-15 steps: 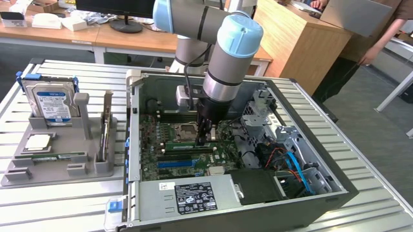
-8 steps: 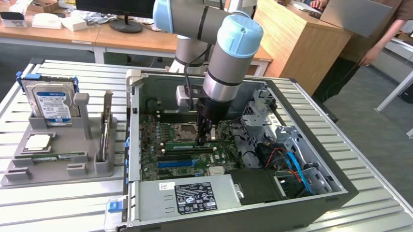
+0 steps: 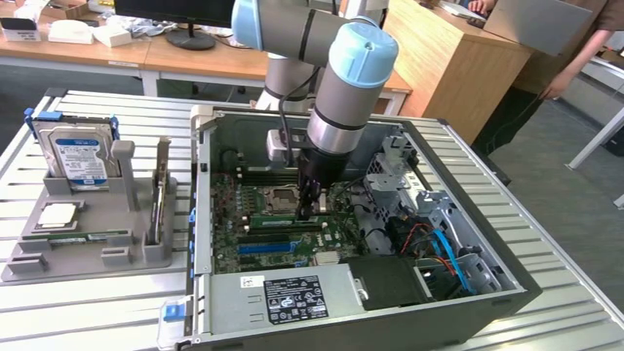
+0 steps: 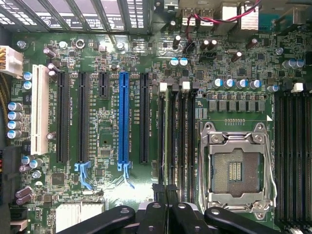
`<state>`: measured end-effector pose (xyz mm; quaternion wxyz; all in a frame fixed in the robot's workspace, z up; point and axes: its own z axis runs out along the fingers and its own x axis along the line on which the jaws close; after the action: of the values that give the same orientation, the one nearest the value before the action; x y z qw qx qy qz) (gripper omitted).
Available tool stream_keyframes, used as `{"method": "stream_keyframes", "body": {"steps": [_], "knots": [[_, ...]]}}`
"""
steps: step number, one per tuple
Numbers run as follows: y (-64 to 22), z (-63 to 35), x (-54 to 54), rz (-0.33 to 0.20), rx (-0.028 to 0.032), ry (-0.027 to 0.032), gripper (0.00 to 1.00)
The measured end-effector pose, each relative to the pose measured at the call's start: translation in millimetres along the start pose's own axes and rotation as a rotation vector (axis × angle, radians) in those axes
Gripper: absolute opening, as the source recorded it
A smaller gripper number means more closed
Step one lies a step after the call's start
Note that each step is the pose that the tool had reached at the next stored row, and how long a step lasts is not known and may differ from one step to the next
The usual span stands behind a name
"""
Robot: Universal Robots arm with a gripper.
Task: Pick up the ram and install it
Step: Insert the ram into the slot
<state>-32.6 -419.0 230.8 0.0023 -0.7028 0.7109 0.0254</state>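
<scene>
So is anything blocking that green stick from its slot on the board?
Nothing visible. The ram lies along the memory slots beside the empty processor socket, with the gripper down right at it.

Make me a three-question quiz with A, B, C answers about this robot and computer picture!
1. Where is the hard drive? A in the grey holder B inside the computer case C on the floor
2. What colour is the slot between black slots? A red B blue C yellow
3. The square chip socket is: A empty B under a fan C taped over
Answers: 1 A, it stands upright in the holder; 2 B, that slot is blue; 3 A, its bare pins show.
</scene>
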Motion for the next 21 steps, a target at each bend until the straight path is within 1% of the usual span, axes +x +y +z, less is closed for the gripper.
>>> {"method": "stream_keyframes", "body": {"steps": [21], "knots": [[-0.1, 0.0, 0.5, -0.013, -0.0005, -0.0002, 0.11]]}}
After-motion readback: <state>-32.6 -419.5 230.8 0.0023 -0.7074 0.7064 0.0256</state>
